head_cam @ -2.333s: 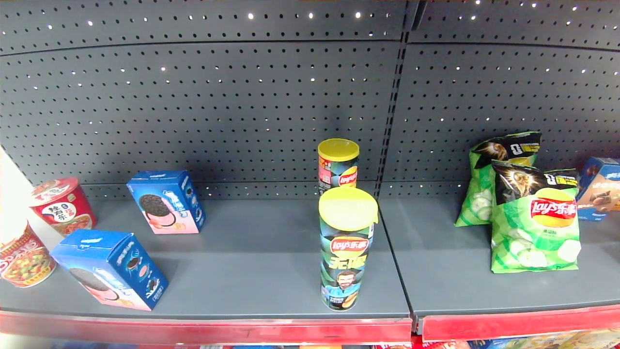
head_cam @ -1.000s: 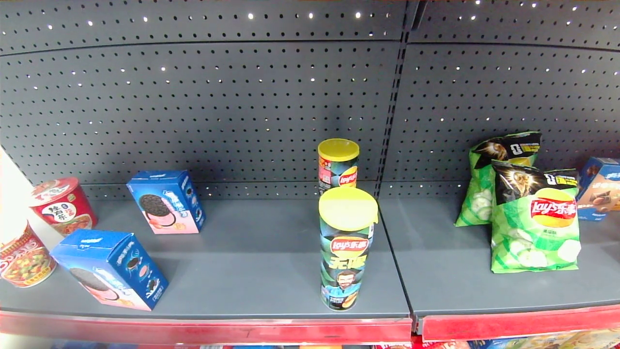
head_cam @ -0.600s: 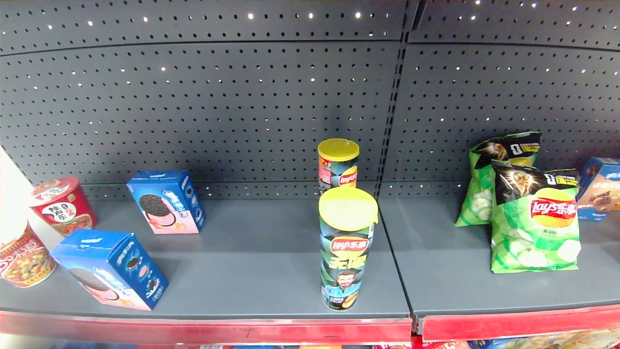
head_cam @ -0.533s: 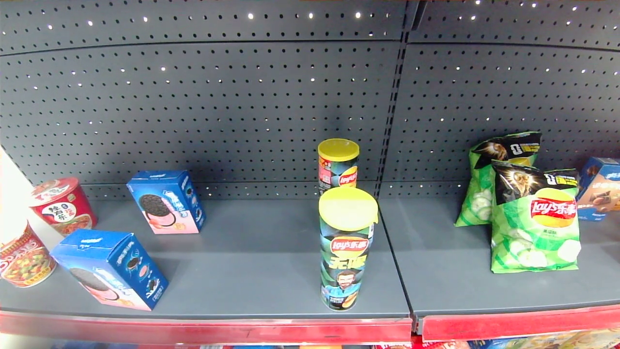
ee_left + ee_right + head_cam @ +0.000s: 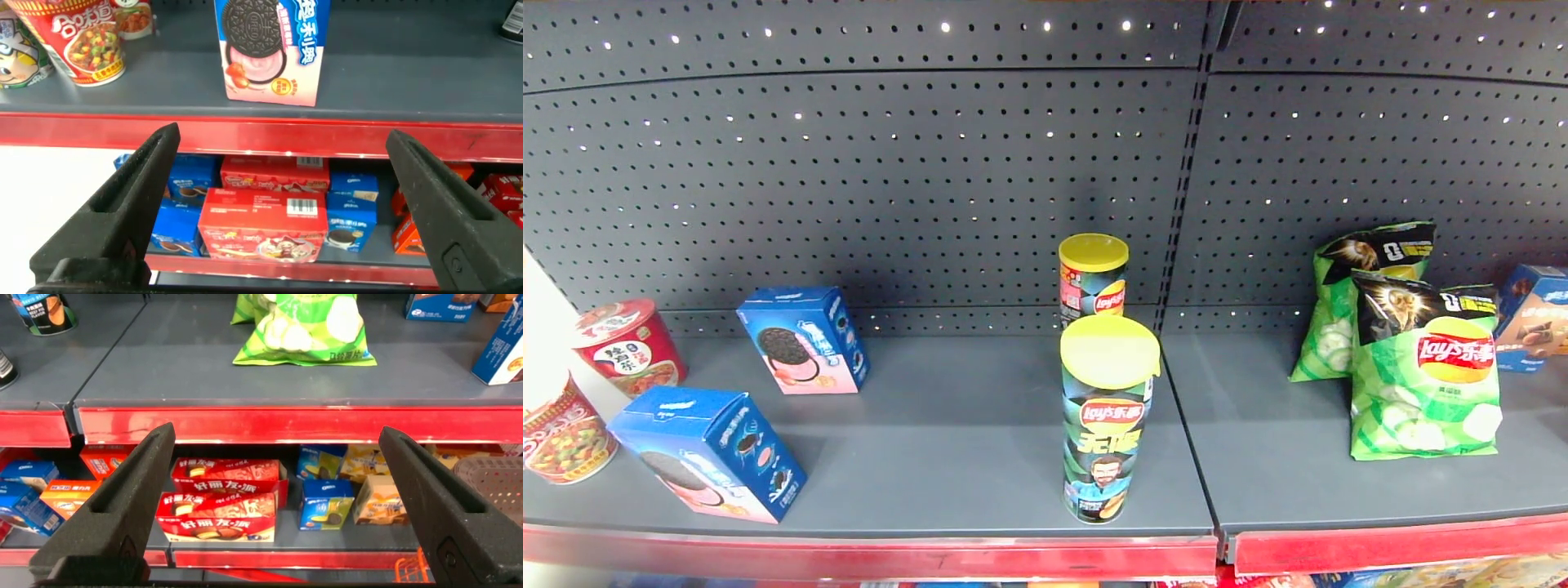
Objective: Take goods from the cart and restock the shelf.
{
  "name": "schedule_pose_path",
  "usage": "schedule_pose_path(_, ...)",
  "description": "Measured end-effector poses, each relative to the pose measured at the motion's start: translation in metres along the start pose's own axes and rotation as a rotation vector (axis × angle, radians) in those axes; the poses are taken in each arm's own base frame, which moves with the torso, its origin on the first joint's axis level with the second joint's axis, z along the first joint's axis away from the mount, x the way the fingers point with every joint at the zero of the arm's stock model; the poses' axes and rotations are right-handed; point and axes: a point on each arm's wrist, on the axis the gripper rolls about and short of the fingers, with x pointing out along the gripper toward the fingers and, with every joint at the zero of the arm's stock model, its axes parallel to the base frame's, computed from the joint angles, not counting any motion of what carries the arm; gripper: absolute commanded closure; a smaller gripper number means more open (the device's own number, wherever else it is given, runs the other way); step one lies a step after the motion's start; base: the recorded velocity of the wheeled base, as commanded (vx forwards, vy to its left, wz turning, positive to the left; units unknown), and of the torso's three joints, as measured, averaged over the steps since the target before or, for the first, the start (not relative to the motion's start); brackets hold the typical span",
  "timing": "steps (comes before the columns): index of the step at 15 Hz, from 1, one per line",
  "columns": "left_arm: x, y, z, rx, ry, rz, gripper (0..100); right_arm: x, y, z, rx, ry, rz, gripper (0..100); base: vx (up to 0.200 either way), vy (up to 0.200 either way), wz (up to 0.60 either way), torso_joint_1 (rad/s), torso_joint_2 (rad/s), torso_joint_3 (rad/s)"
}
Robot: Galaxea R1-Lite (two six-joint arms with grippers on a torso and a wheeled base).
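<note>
Left pincer [image 5: 282, 220] and right pincer [image 5: 278, 514] both hang with jaws wide apart and nothing between them, low in front of the shelf's red front rail. The left one faces the cookie boxes, the right one the chip bags.

The shelf [image 5: 947, 441] is thinly stocked. It has a broad bare stretch between the cookie boxes and the tubes, and more open board in front of the chip bags [image 5: 1425, 376]. The likely step is fetching the next item, so it seems wise to choose the landing gap first. Each kind already stands in its own file, one item behind the other.

A pale mesh basket [image 5: 490, 486] sits beside the lower tier; whether it belongs to the cart I cannot tell.

The two tubes [image 5: 1107, 416] are tall and narrow and would probably topple at a nudge, so an arm carrying goods should come in well to one side of them. The cookie boxes [image 5: 715, 453] stand upright and slightly turned, so a new box should be set down flat and released only once it rests. The noodle cups [image 5: 629, 343] crowd the left end, leaving little room there.
</note>
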Motion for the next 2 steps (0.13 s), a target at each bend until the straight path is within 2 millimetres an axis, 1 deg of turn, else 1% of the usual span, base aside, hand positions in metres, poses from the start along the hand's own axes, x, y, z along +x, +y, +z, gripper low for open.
schedule_pose_path(2,0.0,0.0,0.0,0.0,0.0,0.0,0,0.0,0.0,0.0001,0.001,-0.001,0.001,0,0.0,0.0,0.0,0.0,0.0,0.0)
